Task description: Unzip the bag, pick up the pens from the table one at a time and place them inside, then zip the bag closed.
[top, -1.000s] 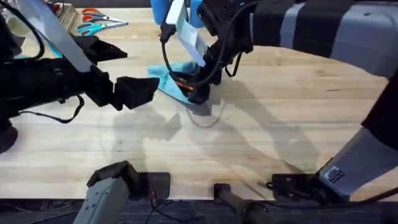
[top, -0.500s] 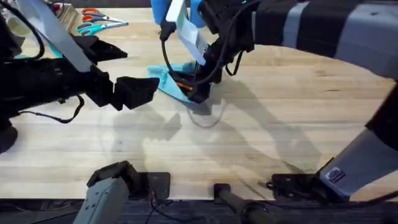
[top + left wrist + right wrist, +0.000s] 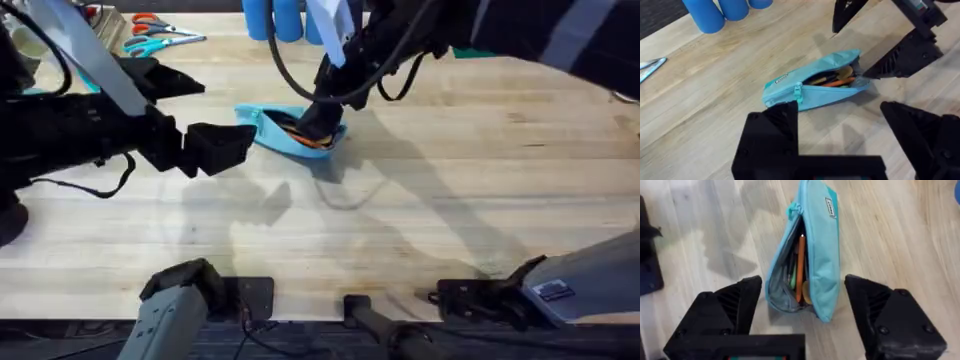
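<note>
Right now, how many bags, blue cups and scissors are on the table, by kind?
Bag: 1
Blue cups: 3
Scissors: 2
Total: 6

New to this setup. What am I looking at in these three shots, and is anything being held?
Two robot arms work at a wooden table. The wide shot is taken from above the arms' bases. The other two come from cameras on each wrist, with that arm's own two black fingers at the bottom edge.

On the table lies a light blue bag, unzipped, with an orange pen and other pens inside. Blue cups and scissors sit at the far edge.

The right hand is open just above the bag's open end, holding nothing. The left hand is open too, beside the bag, also holding nothing.
</note>
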`<action>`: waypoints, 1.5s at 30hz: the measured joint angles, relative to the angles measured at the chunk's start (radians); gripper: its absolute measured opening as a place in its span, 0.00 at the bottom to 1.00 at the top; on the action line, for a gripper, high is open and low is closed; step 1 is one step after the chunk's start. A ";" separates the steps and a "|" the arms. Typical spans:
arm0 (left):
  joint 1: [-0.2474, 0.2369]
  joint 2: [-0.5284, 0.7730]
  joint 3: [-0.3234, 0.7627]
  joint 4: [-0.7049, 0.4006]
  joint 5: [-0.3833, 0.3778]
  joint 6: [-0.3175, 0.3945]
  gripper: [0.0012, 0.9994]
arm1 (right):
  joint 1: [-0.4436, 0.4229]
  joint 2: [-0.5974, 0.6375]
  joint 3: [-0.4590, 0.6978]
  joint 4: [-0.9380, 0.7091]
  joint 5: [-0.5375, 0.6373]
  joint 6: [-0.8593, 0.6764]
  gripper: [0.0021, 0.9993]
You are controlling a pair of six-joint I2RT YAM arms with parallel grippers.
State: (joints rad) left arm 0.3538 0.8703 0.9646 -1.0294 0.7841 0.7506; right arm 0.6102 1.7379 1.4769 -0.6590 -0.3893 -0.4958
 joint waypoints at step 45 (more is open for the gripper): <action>0.022 0.011 0.000 0.000 -0.074 0.183 0.99 | 0.000 -0.028 0.000 0.030 0.064 0.735 1.00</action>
State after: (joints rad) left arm 0.3755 0.8811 0.9646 -1.0298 0.7098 0.9337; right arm 0.6102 1.7100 1.4769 -0.6289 -0.3248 0.2390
